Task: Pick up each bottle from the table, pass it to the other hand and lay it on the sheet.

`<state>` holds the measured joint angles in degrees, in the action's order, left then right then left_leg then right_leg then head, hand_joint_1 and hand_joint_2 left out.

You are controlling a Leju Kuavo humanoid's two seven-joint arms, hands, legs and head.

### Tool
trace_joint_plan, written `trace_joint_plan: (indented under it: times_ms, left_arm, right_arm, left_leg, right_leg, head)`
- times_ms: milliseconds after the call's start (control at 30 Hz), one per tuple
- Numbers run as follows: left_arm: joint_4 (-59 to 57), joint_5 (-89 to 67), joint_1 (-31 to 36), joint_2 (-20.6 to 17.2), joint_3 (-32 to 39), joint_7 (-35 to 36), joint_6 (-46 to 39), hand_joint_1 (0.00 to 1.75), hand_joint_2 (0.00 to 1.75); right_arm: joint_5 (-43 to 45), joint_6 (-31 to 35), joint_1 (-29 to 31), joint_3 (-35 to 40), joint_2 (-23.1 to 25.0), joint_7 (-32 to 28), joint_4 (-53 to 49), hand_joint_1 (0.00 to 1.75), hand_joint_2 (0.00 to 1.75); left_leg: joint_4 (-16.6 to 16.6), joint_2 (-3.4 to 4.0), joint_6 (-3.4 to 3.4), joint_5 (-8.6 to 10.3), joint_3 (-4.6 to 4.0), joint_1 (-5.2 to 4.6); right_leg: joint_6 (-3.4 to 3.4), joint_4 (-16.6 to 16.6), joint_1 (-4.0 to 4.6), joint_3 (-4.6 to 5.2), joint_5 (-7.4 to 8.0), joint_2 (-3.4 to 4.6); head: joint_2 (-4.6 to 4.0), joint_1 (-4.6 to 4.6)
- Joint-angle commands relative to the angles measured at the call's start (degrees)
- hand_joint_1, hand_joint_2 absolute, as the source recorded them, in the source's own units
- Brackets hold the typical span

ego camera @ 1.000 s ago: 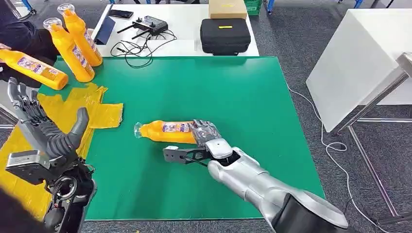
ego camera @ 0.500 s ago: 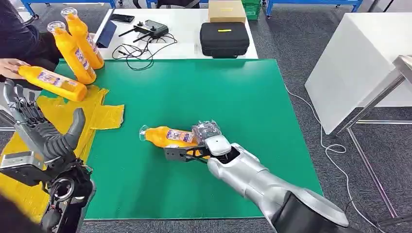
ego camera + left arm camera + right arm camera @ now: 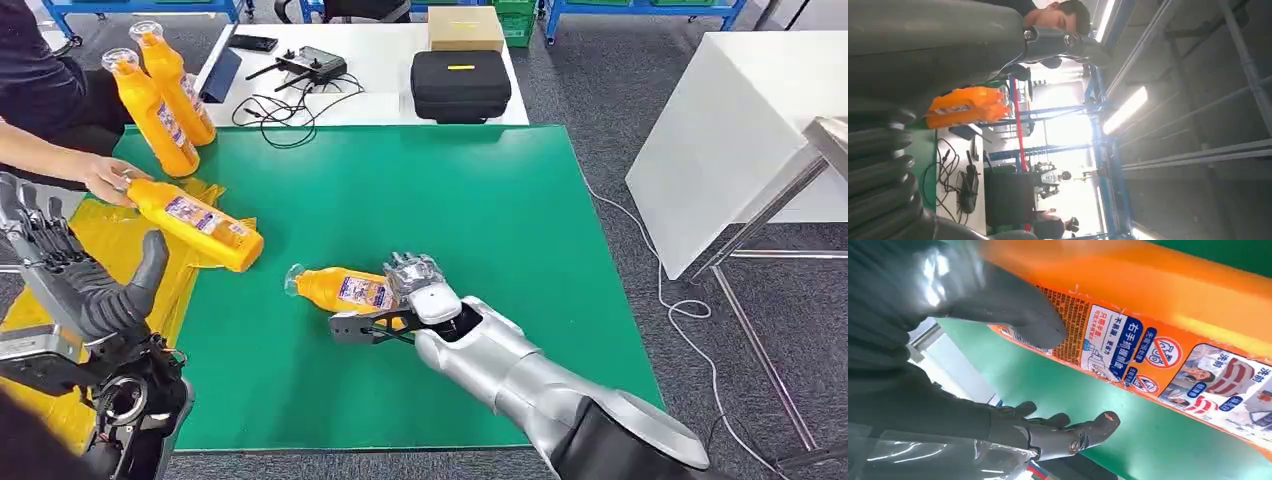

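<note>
A green mat (image 3: 420, 230) covers the work table, with a crumpled yellow sheet (image 3: 195, 245) spread over its left edge and a white table (image 3: 380, 70) behind carrying a black case (image 3: 461, 85) and cables. Near the mat's middle lies an orange bottle (image 3: 345, 290), its long axis running roughly left to right with a slight tilt, clear cap toward the sheet and base toward the right hand (image 3: 415, 290). That hand rests at the bottle's base end; in the right wrist view the thumb (image 3: 1018, 315) presses the label while the darker fingers (image 3: 1063, 432) stand spread off the bottle, so a firm hold cannot be told. The left hand (image 3: 75, 275) is raised over the sheet, fingers apart and holding nothing. A person's hand (image 3: 105, 175) holds a second bottle (image 3: 195, 222) lying slantwise at the sheet's edge, cap toward that hand. Two more bottles (image 3: 160, 95) stand leaning at the mat's far left corner.
</note>
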<state>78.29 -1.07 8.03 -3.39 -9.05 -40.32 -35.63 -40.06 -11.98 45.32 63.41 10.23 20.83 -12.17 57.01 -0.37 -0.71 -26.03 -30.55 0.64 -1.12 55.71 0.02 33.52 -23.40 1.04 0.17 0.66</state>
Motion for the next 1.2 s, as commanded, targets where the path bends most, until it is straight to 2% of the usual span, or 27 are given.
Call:
trace_joint_plan:
  times_ms: [33,267,367,433,467,500,533,600,700,833,967,1000,1033,1067,1133,1200]
  left_arm:
    - [-0.75,-0.1,0.5,0.37,0.47,0.32,0.04,0.0,1.75]
    - [-1.21,-0.4,1.04,0.81,0.37,0.32,0.13,0.0,1.75]
    - [-1.12,-0.85,1.05,0.99,0.22,0.32,-0.3,0.0,1.75]
    - [-0.55,-1.28,0.31,0.78,0.94,0.32,-1.06,0.0,1.75]
    - [0.74,-1.35,-1.19,0.21,2.01,0.32,-1.24,0.0,1.75]
    - [1.3,-1.33,-1.77,0.0,2.52,0.32,-1.22,0.0,1.75]
    - [2.82,-1.41,-3.46,-0.29,4.07,0.32,-1.23,0.0,1.75]
    - [3.63,-0.97,-4.29,-0.84,4.48,0.32,-0.77,0.0,1.75]
    - [3.63,-0.97,-4.29,-0.84,4.48,0.32,-0.77,0.0,1.75]
    - [3.63,-0.97,-4.29,-0.84,4.48,0.32,-0.77,0.0,1.75]
    - [3.63,-0.97,-4.29,-0.84,4.48,0.32,-0.77,0.0,1.75]
    - [3.88,-1.62,-4.72,-0.51,5.02,0.32,-1.12,0.0,1.75]
    - [4.76,-1.6,-5.73,-0.67,5.68,0.32,-0.89,0.0,1.75]
    - [5.25,-1.71,-6.3,-0.67,6.01,0.32,-0.58,0.0,1.75]
    - [5.38,-1.86,-6.63,-0.46,6.56,0.32,0.13,0.0,1.75]
    - [4.37,-2.39,-5.64,0.16,6.7,0.32,1.05,0.0,1.75]
  right_arm:
    - [0.33,-1.18,-4.55,1.99,-1.59,-0.02,2.79,0.0,1.75]
    - [0.59,-1.07,-4.14,1.46,-1.32,-0.11,2.92,0.0,1.75]
    - [1.56,3.14,-3.28,-0.1,-1.36,-0.75,2.27,0.0,1.75]
    - [2.47,10.47,-0.78,-1.98,-1.06,-2.85,1.17,0.0,1.75]
    - [3.28,17.72,2.89,-4.07,-0.24,-4.0,0.26,0.0,1.75]
    - [3.74,20.41,4.68,-5.11,-0.01,-5.02,-0.39,0.0,1.75]
    - [5.13,27.8,8.46,-8.18,0.2,-7.4,-2.5,0.0,1.75]
    - [5.77,26.89,11.86,-9.29,0.55,-7.4,-3.02,0.0,1.75]
    - [5.77,26.89,11.86,-9.29,0.55,-7.4,-3.02,0.0,1.75]
    - [5.77,26.89,11.86,-9.29,0.55,-7.4,-3.02,0.0,1.75]
    - [5.77,26.89,11.86,-9.29,0.55,-7.4,-3.02,0.0,1.75]
    - [5.37,36.02,10.92,-10.91,-0.16,-10.43,-4.97,0.0,1.75]
    - [4.7,41.57,13.03,-12.32,-0.5,-11.58,-7.37,0.0,1.75]
    - [5.27,43.89,14.1,-14.43,-1.24,-13.26,-10.72,0.0,1.75]
    - [2.47,45.25,14.53,-17.21,-3.58,-12.13,-18.63,0.0,1.75]
    - [-2.43,40.68,11.14,-22.51,-7.65,-8.5,-34.52,0.0,1.75]
  left_leg:
    - [-0.1,-0.16,-0.01,0.04,0.05,0.03]
    - [-0.17,-0.22,-0.01,0.09,0.01,0.04]
    - [-0.16,-0.25,-0.01,0.1,-0.01,0.05]
    - [-0.03,-0.1,-0.01,0.03,0.0,0.0]
    - [-0.08,-0.12,-0.02,0.07,-0.09,0.0]
    - [0.03,0.11,-0.01,0.02,-0.17,-0.03]
    - [0.04,0.16,-0.01,0.0,-0.15,-0.04]
    - [0.14,0.37,-0.02,-0.01,-0.4,-0.06]
    - [0.12,0.29,0.02,0.15,-0.83,-0.04]
    - [0.03,-0.03,0.11,0.29,-0.88,0.05]
    - [0.05,0.05,0.09,0.24,-1.01,0.11]
    - [0.04,0.0,0.1,0.27,-1.09,0.1]
    - [0.03,-0.02,0.1,0.29,-1.15,0.12]
    - [0.04,0.01,0.1,0.26,-1.13,0.11]
    - [0.13,0.08,0.09,0.29,-1.41,0.07]
    - [0.16,0.07,0.09,0.25,-1.41,0.1]
  right_leg:
    - [-0.02,-0.14,0.03,-0.13,0.0,-0.23]
    - [-0.02,-0.22,0.05,-0.12,0.03,-0.33]
    - [-0.03,-0.22,0.06,-0.11,0.04,-0.36]
    - [-0.02,-0.05,0.01,-0.05,0.0,-0.16]
    - [-0.03,-0.11,0.01,0.02,0.04,-0.23]
    - [-0.03,0.02,-0.02,0.18,0.06,0.01]
    - [-0.02,0.08,-0.05,0.12,0.05,0.08]
    - [-0.03,0.21,-0.09,0.42,0.11,0.26]
    - [0.12,0.24,-0.13,0.81,0.25,0.19]
    - [0.24,0.08,-0.05,0.82,0.3,-0.05]
    - [0.23,0.13,-0.03,0.95,0.27,-0.02]
    - [0.23,0.12,-0.05,1.01,0.28,-0.06]
    - [0.24,0.09,-0.03,1.05,0.31,-0.05]
    - [0.23,0.1,-0.03,1.03,0.28,-0.06]
    - [0.23,0.21,-0.08,1.32,0.33,0.06]
    - [0.22,0.21,-0.05,1.31,0.29,0.01]
  head:
    - [0.0,0.0]
    - [0.0,0.0]
    - [0.0,0.0]
    - [0.0,0.0]
    - [0.0,-0.02]
    - [0.0,-0.02]
    - [0.0,0.0]
    - [0.0,-0.02]
    - [0.0,0.02]
    - [0.0,-0.02]
    - [0.0,-0.02]
    - [0.0,-0.02]
    - [0.0,-0.02]
    - [0.0,-0.02]
    - [0.0,-0.02]
    - [0.0,-0.02]
